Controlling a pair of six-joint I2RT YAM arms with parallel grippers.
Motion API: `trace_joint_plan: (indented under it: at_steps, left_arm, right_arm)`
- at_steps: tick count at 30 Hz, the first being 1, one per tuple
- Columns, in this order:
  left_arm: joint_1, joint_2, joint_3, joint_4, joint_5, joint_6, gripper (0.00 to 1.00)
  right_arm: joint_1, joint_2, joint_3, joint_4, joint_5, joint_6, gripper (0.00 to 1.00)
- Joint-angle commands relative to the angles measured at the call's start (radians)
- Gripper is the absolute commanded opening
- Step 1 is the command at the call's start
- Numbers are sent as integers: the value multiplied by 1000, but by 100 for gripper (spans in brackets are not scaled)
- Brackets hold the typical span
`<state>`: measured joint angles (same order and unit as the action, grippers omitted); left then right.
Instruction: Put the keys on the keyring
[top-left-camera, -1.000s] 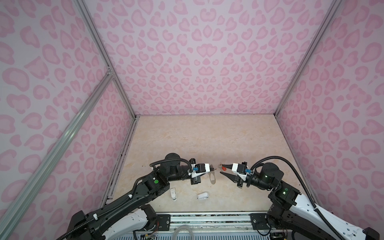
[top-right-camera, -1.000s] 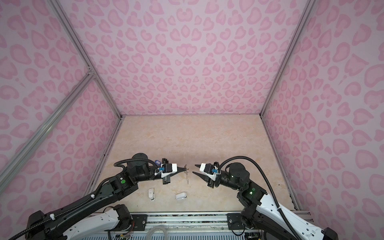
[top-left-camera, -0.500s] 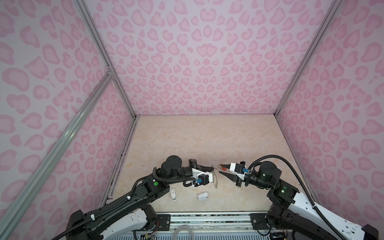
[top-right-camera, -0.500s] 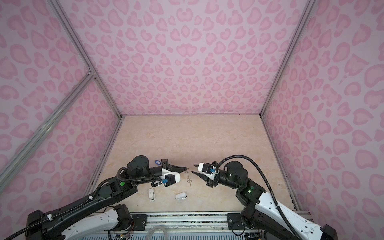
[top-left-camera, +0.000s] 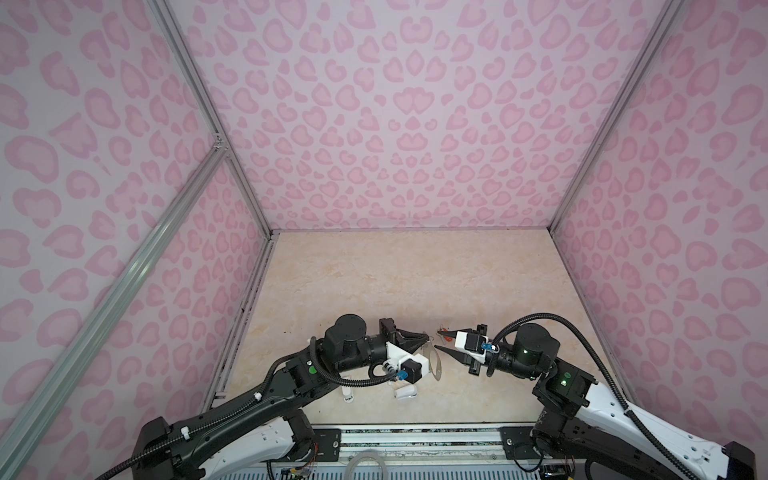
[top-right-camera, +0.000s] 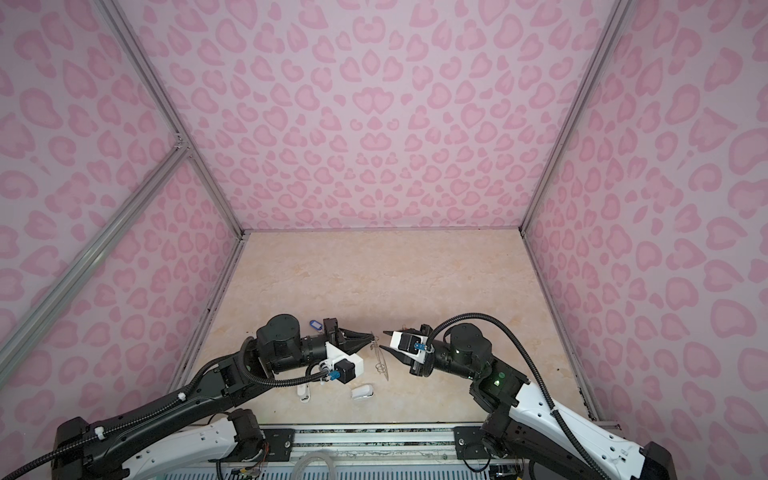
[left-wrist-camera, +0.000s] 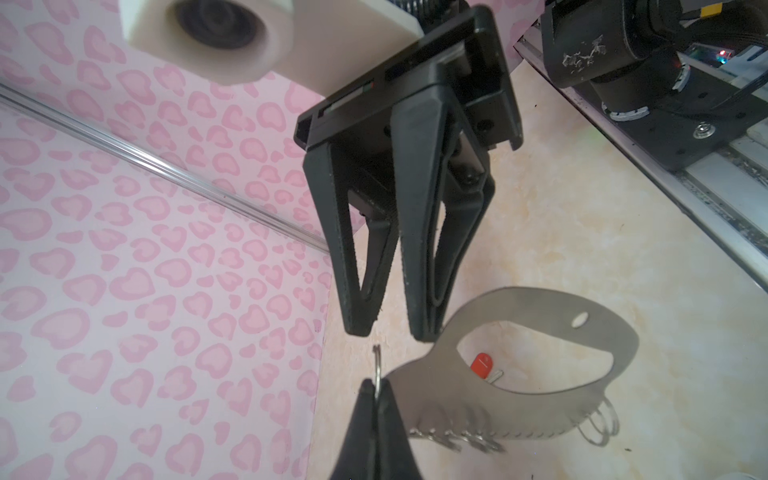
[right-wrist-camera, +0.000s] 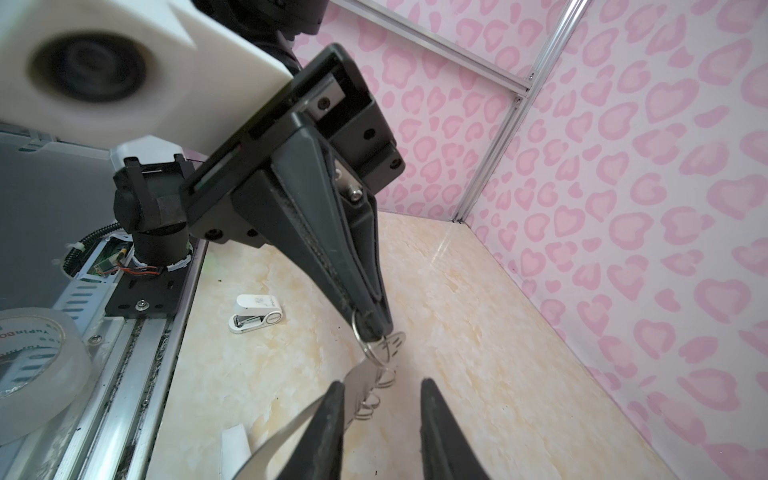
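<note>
My left gripper (left-wrist-camera: 376, 388) is shut on one wire ring (left-wrist-camera: 377, 365) of the keyring (left-wrist-camera: 436, 384), a flat grey plate with an oval cutout. The plate hangs from that ring and shows edge-on in both top views (top-left-camera: 434, 362) (top-right-camera: 382, 361). My right gripper (right-wrist-camera: 380, 399) faces the left gripper (right-wrist-camera: 370, 324) tip to tip. It is open, and the plate's ringed edge (right-wrist-camera: 359, 380) lies beside one finger. The orange-tagged key (left-wrist-camera: 481, 365) lies on the table and shows through the cutout. In a top view the blue-tagged key (top-right-camera: 316, 325) lies behind the left wrist.
Two small white plastic objects (top-left-camera: 348, 392) (top-left-camera: 405, 390) lie on the table near the front edge, below the left wrist. A roll of clear tape (right-wrist-camera: 33, 365) sits on the front rail. Pink patterned walls close in three sides.
The left wrist has rolled over, so its camera block now hangs on the near side, with the keyring still held by its ring. The right gripper has barely shifted.
</note>
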<state>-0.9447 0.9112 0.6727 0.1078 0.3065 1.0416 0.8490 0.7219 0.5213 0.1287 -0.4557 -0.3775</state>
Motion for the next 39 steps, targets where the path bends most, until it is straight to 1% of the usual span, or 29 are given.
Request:
trace_joint_plan:
  at_steps: [1,4,6,7,8,11,13,15,18,25,28,31,33,39]
  left_arm:
    - [-1,-5,-1,46,-29,14,4]
    - [6,-4,-12,43,-38,-16,4]
    - [24,-12,-29,52,-20,-52,4]
    - [38,-17,-35,52,-7,-74,4]
    - [49,-22,-42,58,2,-89,4]
    - [97,-39,-65,68,43,-143,4]
    - [136,-45,-74,67,74,-186,3]
    - [183,-49,-86,76,115,-249,4]
    - [228,-59,-99,110,155,-309,4]
    - [236,-86,-114,91,135,-344,3]
    - [237,-95,-120,93,126,-355,3]
    - [236,-94,-124,90,126,-359,4]
    - [236,-95,-126,89,126,-360,3]
    - [236,-89,-129,89,134,-353,4]
  right_arm:
    - [2,-5,-7,25,89,35,32]
    - [2,-17,-22,26,219,108,31]
    - [-1,-26,-36,31,348,210,33]
    - [-5,-26,-37,18,432,280,35]
    - [-12,-22,-34,-2,492,331,35]
    - [-49,15,-20,-95,593,462,35]
    - [-79,69,3,-157,610,560,35]
    - [-93,137,29,-211,621,630,36]
    - [-106,272,73,-274,617,692,35]
    - [-116,602,281,-465,602,745,31]
    - [-96,723,350,-491,603,773,31]
    - [-59,809,402,-508,638,794,31]
    - [-55,870,439,-548,658,830,31]
    - [-50,959,512,-609,719,888,30]
